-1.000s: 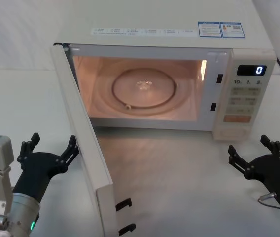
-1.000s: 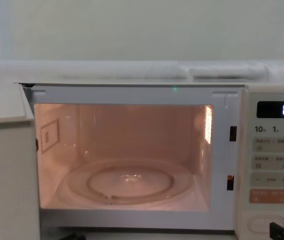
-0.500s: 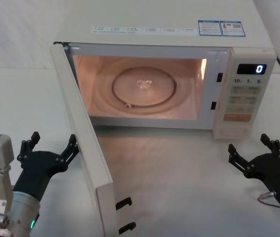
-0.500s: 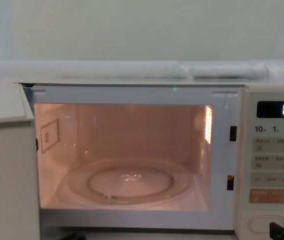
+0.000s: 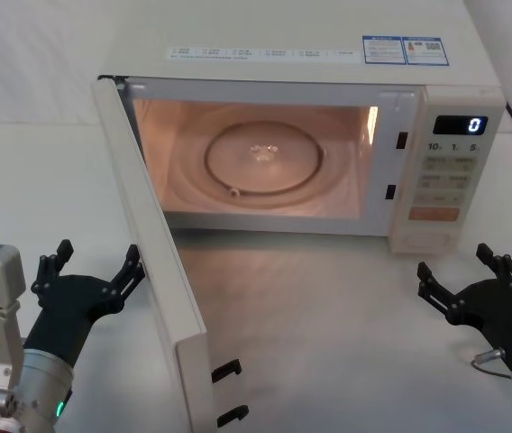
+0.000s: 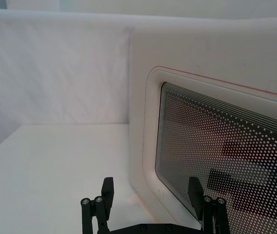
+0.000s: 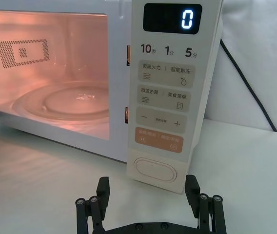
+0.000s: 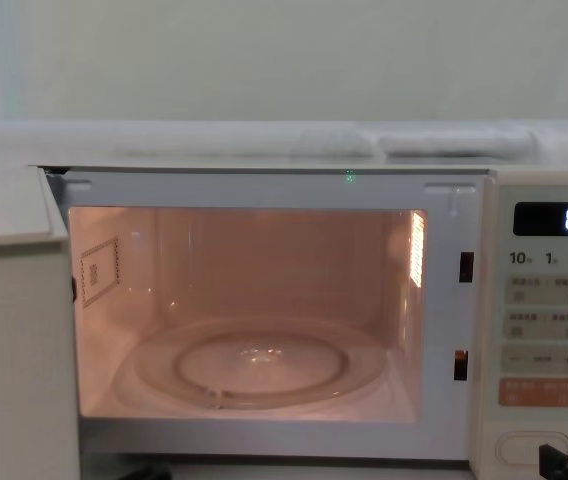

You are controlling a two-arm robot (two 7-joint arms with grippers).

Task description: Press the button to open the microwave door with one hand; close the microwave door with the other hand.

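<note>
The microwave door [image 5: 161, 271] stands open, swung out toward my left side, with its dark dotted window [image 6: 216, 146] facing my left gripper. My left gripper [image 5: 96, 262] is open, low over the table, just outside the door's outer face; its nearer finger [image 6: 194, 187] is right at the door, and I cannot tell whether they touch. The wide cream pill-shaped button [image 7: 156, 169] sits at the foot of the control panel [image 5: 443, 171]. My right gripper [image 5: 459, 266] hangs open a short way in front of and below the button, holding nothing.
The lit cavity holds a glass turntable [image 5: 263, 161]. Two black latch hooks [image 5: 227, 370] stick out of the door's free edge. A black power cable [image 7: 246, 83] runs down behind the microwave on the right. White table [image 5: 328, 325] stretches between the grippers.
</note>
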